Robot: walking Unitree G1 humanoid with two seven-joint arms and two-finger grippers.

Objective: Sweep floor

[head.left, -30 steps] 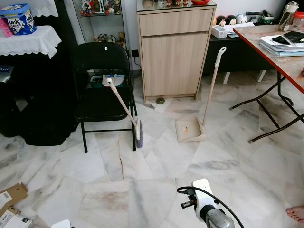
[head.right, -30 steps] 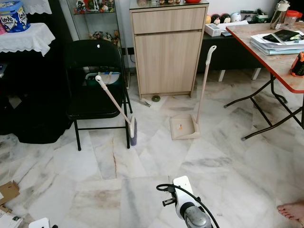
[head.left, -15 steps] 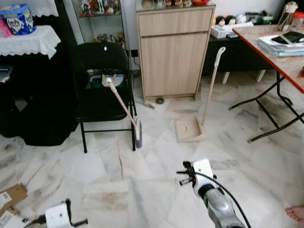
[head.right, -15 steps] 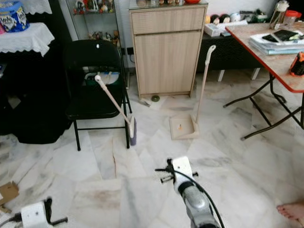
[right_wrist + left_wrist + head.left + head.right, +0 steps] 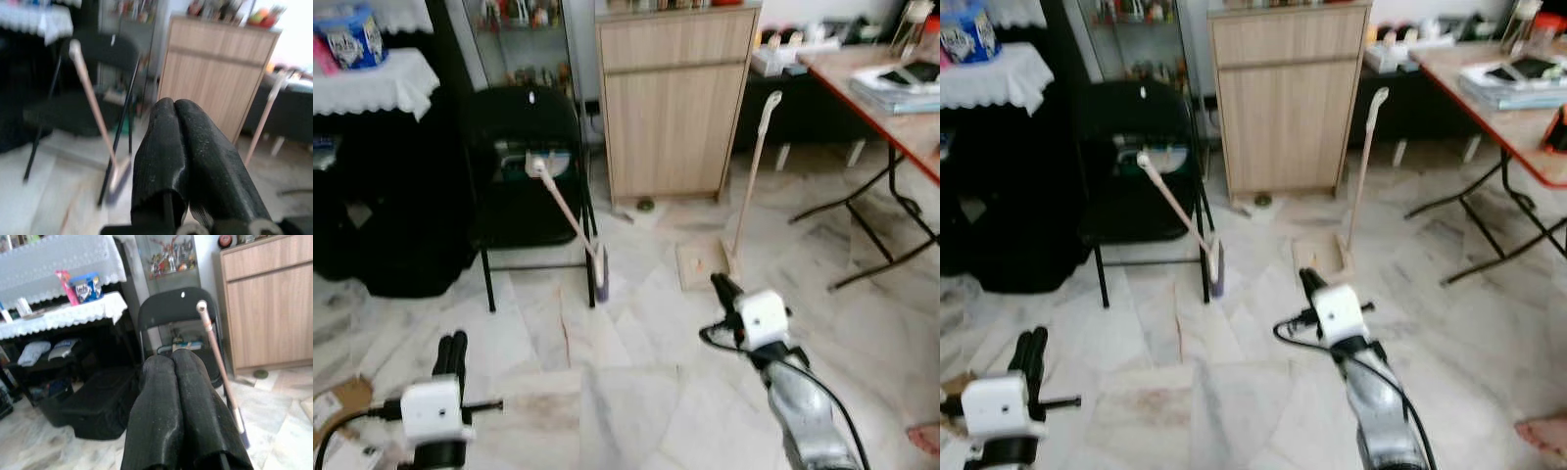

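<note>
both end effectors are raised over the marble floor (image 5: 636, 392), empty: left end effector (image 5: 450, 352) and right end effector (image 5: 722, 290) with fingers pressed together. ahead of them, between the two, a beige broom (image 5: 570, 221) leans on a black folding chair (image 5: 524, 166). past the right one a dustpan (image 5: 710, 262) sits by a wooden cabinet (image 5: 675, 98).
</note>
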